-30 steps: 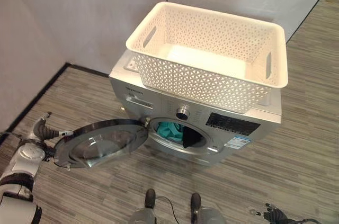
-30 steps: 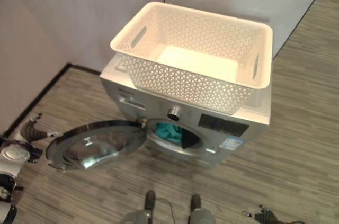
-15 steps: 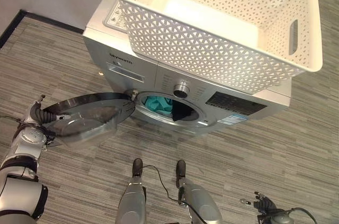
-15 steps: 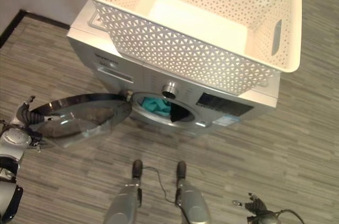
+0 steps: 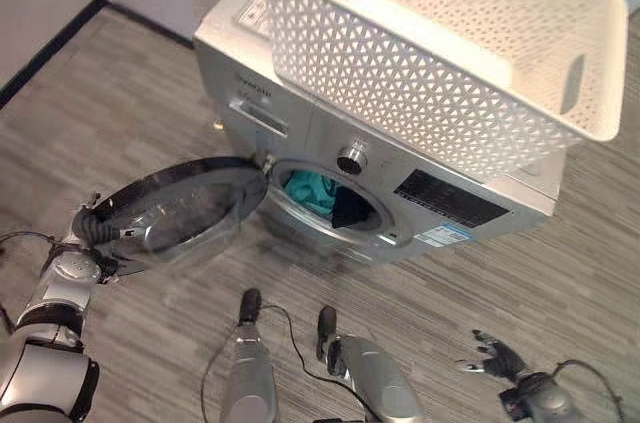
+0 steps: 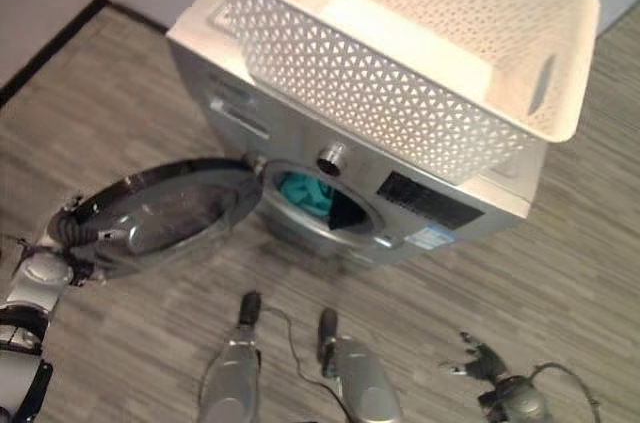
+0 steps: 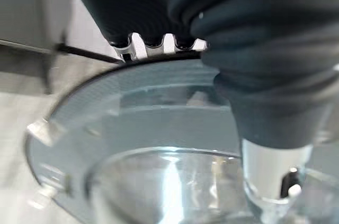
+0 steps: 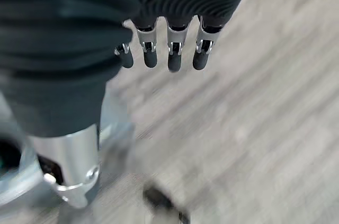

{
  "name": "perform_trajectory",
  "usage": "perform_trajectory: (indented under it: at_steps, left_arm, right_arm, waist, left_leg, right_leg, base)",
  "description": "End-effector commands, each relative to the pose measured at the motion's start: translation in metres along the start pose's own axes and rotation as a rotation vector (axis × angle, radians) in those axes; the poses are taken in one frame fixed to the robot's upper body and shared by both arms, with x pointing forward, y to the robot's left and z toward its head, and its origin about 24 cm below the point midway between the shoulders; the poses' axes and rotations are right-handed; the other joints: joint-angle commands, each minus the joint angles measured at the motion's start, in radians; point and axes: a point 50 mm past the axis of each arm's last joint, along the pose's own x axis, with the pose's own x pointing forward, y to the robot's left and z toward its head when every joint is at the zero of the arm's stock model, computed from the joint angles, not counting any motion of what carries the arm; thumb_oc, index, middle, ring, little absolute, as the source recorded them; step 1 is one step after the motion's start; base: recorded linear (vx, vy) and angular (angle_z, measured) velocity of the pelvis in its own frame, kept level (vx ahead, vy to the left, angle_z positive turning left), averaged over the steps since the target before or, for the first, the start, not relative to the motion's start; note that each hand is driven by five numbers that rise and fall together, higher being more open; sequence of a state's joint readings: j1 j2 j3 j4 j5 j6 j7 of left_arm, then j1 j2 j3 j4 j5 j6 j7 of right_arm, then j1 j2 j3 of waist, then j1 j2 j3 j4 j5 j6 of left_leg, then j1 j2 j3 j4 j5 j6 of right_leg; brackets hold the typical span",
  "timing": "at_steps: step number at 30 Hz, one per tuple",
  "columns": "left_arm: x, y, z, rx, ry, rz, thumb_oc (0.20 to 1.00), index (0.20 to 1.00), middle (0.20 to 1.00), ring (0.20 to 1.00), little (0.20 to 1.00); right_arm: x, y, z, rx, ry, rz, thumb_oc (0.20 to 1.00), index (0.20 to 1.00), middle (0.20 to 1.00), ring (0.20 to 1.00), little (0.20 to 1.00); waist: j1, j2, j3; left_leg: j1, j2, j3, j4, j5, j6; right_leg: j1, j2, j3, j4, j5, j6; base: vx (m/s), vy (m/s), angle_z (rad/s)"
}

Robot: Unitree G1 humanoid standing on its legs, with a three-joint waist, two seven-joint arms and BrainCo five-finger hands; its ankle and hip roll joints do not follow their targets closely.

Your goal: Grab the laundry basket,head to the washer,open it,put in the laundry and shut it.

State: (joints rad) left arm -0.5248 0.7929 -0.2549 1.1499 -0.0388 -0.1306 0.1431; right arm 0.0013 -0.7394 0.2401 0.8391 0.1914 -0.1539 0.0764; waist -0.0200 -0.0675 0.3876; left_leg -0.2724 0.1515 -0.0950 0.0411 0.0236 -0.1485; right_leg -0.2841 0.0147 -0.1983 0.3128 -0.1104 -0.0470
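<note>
Looking down on a silver washer (image 5: 330, 133) filling the upper middle of the frame, standing on a grey wood-grain floor (image 5: 110, 113). Carrying on its top a white lattice laundry basket (image 5: 430, 93), reaching into the upper right of the frame, slotted handles cut into its end walls, showing nothing inside but its pale bottom. Overhanging the washer's front edge a little, above the round knob (image 5: 352, 159) and the dark control panel (image 5: 445, 200).

Standing open at centre left: the round washer door (image 5: 185, 211), hinged at the left side of the drum opening and swung out toward the lower left, glass bowl facing up. Showing the laundry (image 5: 311, 190) inside the drum, just right of the hinge: teal cloth, with a dark piece touching it on the right.

Reaching in from the lower left, the left hand (image 5: 90, 227) at the door's outer rim, farthest from the hinge. In the left wrist view, lying against the door (image 7: 137, 113) at its dark edge, the ribbed cover pressed close over the glass; not able to tell how that hand is closed, being hidden past the rim.

Hanging low in the lower right of the frame, well apart from the washer, the right hand (image 5: 494, 353). In the right wrist view, keeping its fingers (image 8: 175, 59) straight and loose in a row over bare floor, holding nothing.
</note>
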Motion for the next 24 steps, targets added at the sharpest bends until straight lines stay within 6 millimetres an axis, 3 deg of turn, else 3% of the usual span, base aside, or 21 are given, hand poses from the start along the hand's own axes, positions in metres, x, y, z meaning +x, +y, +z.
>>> perform_trajectory:
  at_steps: [1, 4, 7, 9, 13, 14, 15, 16, 17, 18, 19, 21, 24]
  left_arm:
    - [-0.006, -0.043, 0.006, -0.104, -0.021, -0.094, 1.000, 1.000, 1.000, 1.000, 1.000]
    - [-0.013, -0.077, 0.014, -0.150, -0.029, -0.164, 1.000, 1.000, 1.000, 1.000, 1.000]
    - [-0.015, -0.083, 0.013, -0.161, -0.021, -0.176, 1.000, 1.000, 1.000, 1.000, 1.000]
    - [-0.021, -0.103, 0.013, -0.189, -0.005, -0.214, 1.000, 1.000, 1.000, 1.000, 1.000]
    - [-0.026, -0.117, 0.015, -0.203, 0.002, -0.240, 1.000, 1.000, 1.000, 1.000, 1.000]
    - [-0.026, -0.122, 0.021, -0.203, -0.010, -0.246, 1.000, 1.000, 1.000, 1.000, 1.000]
    - [-0.027, -0.130, 0.034, -0.190, -0.036, -0.272, 1.000, 1.000, 1.000, 1.000, 1.000]
    - [-0.029, -0.137, 0.037, -0.187, -0.035, -0.285, 1.000, 1.000, 1.000, 1.000, 1.000]
    - [-0.031, -0.140, 0.030, -0.196, -0.010, -0.281, 1.000, 1.000, 1.000, 1.000, 1.000]
    - [-0.035, -0.146, 0.027, -0.214, 0.010, -0.293, 1.000, 1.000, 1.000, 1.000, 1.000]
    - [-0.039, -0.153, 0.026, -0.224, 0.020, -0.311, 1.000, 1.000, 1.000, 1.000, 1.000]
    - [-0.047, -0.170, 0.031, -0.273, 0.027, -0.363, 1.000, 1.000, 1.000, 1.000, 1.000]
    - [-0.056, -0.182, 0.033, -0.272, 0.016, -0.402, 1.000, 1.000, 1.000, 1.000, 1.000]
  right_arm:
    - [0.002, -0.032, 0.024, -0.006, -0.094, -0.144, 1.000, 1.000, 1.000, 1.000, 1.000]
    - [0.004, -0.039, 0.018, 0.004, -0.044, -0.186, 1.000, 1.000, 1.000, 1.000, 1.000]
    - [0.005, -0.037, 0.014, 0.002, -0.024, -0.183, 1.000, 1.000, 1.000, 1.000, 1.000]
    - [0.002, -0.021, -0.009, 0.002, 0.068, -0.140, 1.000, 1.000, 1.000, 1.000, 1.000]
    - [-0.004, 0.005, -0.036, -0.034, 0.173, -0.067, 1.000, 1.000, 1.000, 1.000, 1.000]
    - [-0.012, 0.026, -0.058, -0.027, 0.258, -0.010, 1.000, 1.000, 1.000, 1.000, 1.000]
    - [-0.020, 0.048, -0.077, -0.008, 0.341, 0.045, 1.000, 1.000, 1.000, 1.000, 1.000]
    - [-0.030, 0.068, -0.094, 0.001, 0.419, 0.091, 1.000, 1.000, 1.000, 1.000, 1.000]
    - [-0.031, 0.075, -0.095, -0.005, 0.432, 0.111, 1.000, 1.000, 1.000, 1.000, 1.000]
    - [-0.033, 0.079, -0.098, 0.001, 0.447, 0.122, 1.000, 1.000, 1.000, 1.000, 1.000]
    - [-0.034, 0.084, -0.099, 0.011, 0.459, 0.130, 1.000, 1.000, 1.000, 1.000, 1.000]
    - [-0.030, 0.089, -0.093, 0.040, 0.444, 0.131, 1.000, 1.000, 1.000, 1.000, 1.000]
    - [-0.021, 0.094, -0.080, 0.043, 0.392, 0.137, 1.000, 1.000, 1.000, 1.000, 1.000]
  waist:
    - [-0.049, -0.082, -0.030]
    - [-0.072, -0.075, -0.052]
    - [-0.079, -0.074, -0.062]
    - [-0.103, -0.058, -0.081]
    - [-0.121, -0.056, -0.094]
    - [-0.127, -0.061, -0.086]
    - [-0.147, -0.055, -0.086]
    - [-0.140, -0.046, -0.089]
    - [-0.118, -0.040, -0.094]
    - [-0.104, -0.035, -0.102]
    - [-0.088, -0.029, -0.115]
    - [-0.067, -0.041, -0.150]
    - [-0.065, -0.055, -0.181]
  left_leg:
    - [-0.054, -0.143, 0.030, 0.226, 0.013, 0.064]
    - [0.003, -0.204, 0.104, 0.294, -0.118, 0.109]
    - [0.022, -0.224, 0.108, 0.305, -0.148, 0.123]
    - [0.135, -0.264, 0.109, 0.310, -0.240, 0.154]
    - [0.137, -0.286, 0.102, 0.225, -0.220, 0.180]
    - [0.138, -0.303, 0.099, 0.196, -0.207, 0.194]
    - [0.111, -0.299, 0.075, 0.188, -0.181, 0.197]
    - [0.092, -0.284, 0.071, 0.187, -0.160, 0.198]
    - [0.077, -0.264, 0.092, 0.186, -0.145, 0.196]
    - [0.068, -0.248, 0.107, 0.177, -0.128, 0.192]
    - [0.066, -0.232, 0.119, 0.160, -0.113, 0.190]
    - [0.076, -0.229, 0.124, 0.133, -0.103, 0.174]
    - [0.089, -0.213, 0.134, 0.131, -0.104, 0.167]
  right_leg:
    - [0.027, -0.064, 0.022, -0.199, 0.152, 0.109]
    - [0.032, -0.081, 0.049, -0.253, 0.200, 0.125]
    - [0.031, -0.085, 0.056, -0.260, 0.208, 0.129]
    - [0.003, -0.071, 0.087, -0.237, 0.236, 0.141]
    - [-0.045, -0.073, 0.109, -0.230, 0.272, 0.163]
    - [-0.080, -0.070, 0.149, -0.218, 0.303, 0.178]
    - [-0.106, -0.044, 0.280, -0.178, 0.284, 0.199]
    - [-0.099, -0.036, 0.276, -0.126, 0.235, 0.189]
    - [-0.078, -0.069, 0.176, -0.105, 0.199, 0.167]
    - [-0.049, -0.081, 0.122, -0.088, 0.166, 0.153]
    - [-0.013, -0.073, 0.113, -0.050, 0.127, 0.145]
    - [0.080, -0.055, 0.179, -0.147, 0.115, 0.154]
    - [0.105, -0.038, 0.206, -0.224, 0.137, 0.145]
  base:
    - [-0.15, -0.047, -0.02]
    - [-0.11, 0.044, 0.00]
    - [-0.06, 0.067, 0.04]
    - [-0.19, 0.196, -0.08]
    - [-0.16, 0.134, -0.50]
    - [-0.34, 0.174, -0.57]
    - [-0.42, 0.103, -0.79]
    - [-0.37, 0.011, -0.43]
    - [-0.28, -0.019, 0.01]
    - [-0.20, -0.011, 0.01]
    - [-0.18, -0.058, -0.84]
    - [-0.11, -0.125, -1.07]
    - [-0.01, -0.193, -0.46]
